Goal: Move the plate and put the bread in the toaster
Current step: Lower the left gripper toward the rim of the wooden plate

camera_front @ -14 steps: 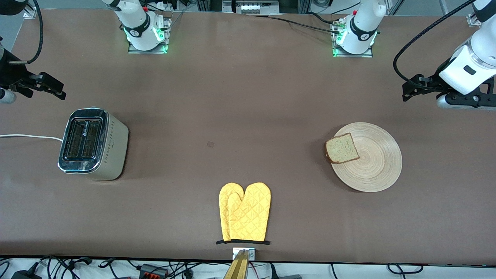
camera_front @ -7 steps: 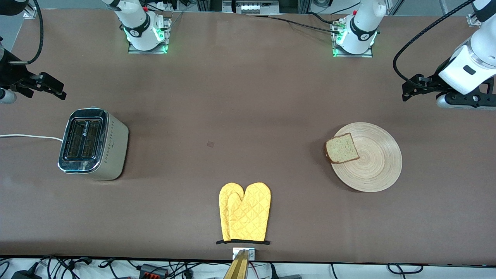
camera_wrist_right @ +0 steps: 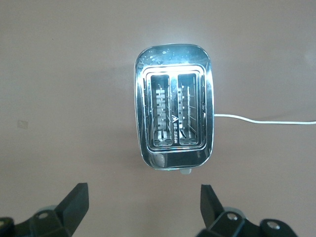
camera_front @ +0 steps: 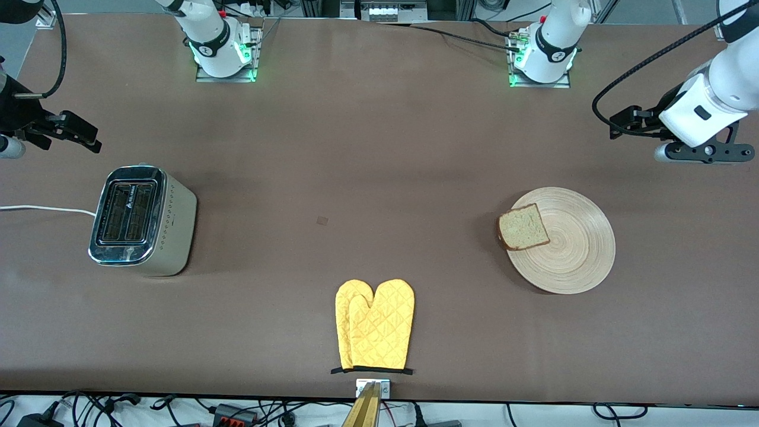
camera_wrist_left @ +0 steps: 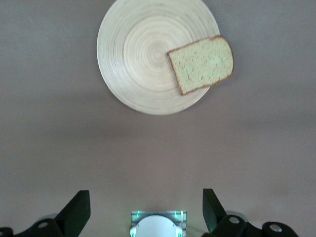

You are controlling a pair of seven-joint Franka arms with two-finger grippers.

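Note:
The light-wood plate [camera_front: 569,249] lies on the table toward the left arm's end. The bread slice [camera_front: 523,227] lies flat on its rim, overhanging on the side toward the toaster. Both also show in the left wrist view, the plate [camera_wrist_left: 138,59] and the bread [camera_wrist_left: 202,64]. The chrome-topped toaster [camera_front: 139,219] stands toward the right arm's end, both slots empty [camera_wrist_right: 174,113]. My left gripper [camera_front: 697,154] [camera_wrist_left: 145,197] is open and empty, high over bare table beside the plate. My right gripper [camera_front: 12,142] [camera_wrist_right: 143,192] is open and empty, high over bare table beside the toaster.
A pair of yellow oven mitts [camera_front: 373,325] lies near the table's front edge at the middle. The toaster's white cord [camera_front: 41,209] runs off the right arm's end of the table. The two arm bases [camera_front: 222,50] [camera_front: 542,56] stand along the back edge.
My left arm has shifted a little toward its base and the table's middle, still high and open. The right arm, plate, bread and toaster have not moved.

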